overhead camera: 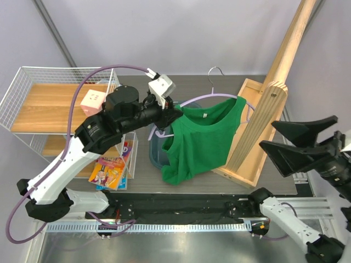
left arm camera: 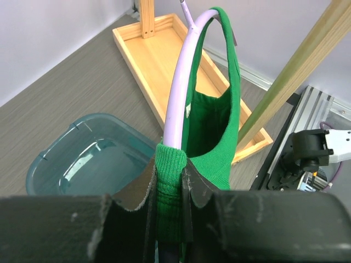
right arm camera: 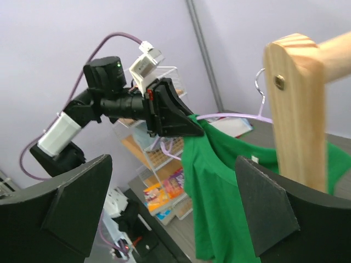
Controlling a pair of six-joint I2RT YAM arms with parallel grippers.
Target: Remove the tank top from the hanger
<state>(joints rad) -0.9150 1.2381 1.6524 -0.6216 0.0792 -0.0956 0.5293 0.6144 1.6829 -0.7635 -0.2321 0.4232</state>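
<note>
The green tank top (overhead camera: 200,142) hangs on the lilac hanger (overhead camera: 211,97), whose metal hook (overhead camera: 215,71) points to the back. My left gripper (overhead camera: 176,113) is shut on the top's left shoulder strap, with the hanger arm under the fabric. In the left wrist view the strap (left arm camera: 169,192) is pinched between the jaws and the hanger arm (left arm camera: 181,87) curves up and away. My right gripper (overhead camera: 279,143) is open and empty, to the right of the top. In the right wrist view the top (right arm camera: 219,181) hangs between its fingers, farther off.
A teal plastic bin (overhead camera: 156,150) sits under the top's left edge. A wooden tray (overhead camera: 247,137) with a tall wooden post (overhead camera: 274,82) stands at the right. A white wire shelf (overhead camera: 49,104) with a pink box and colourful books (overhead camera: 109,170) is at the left.
</note>
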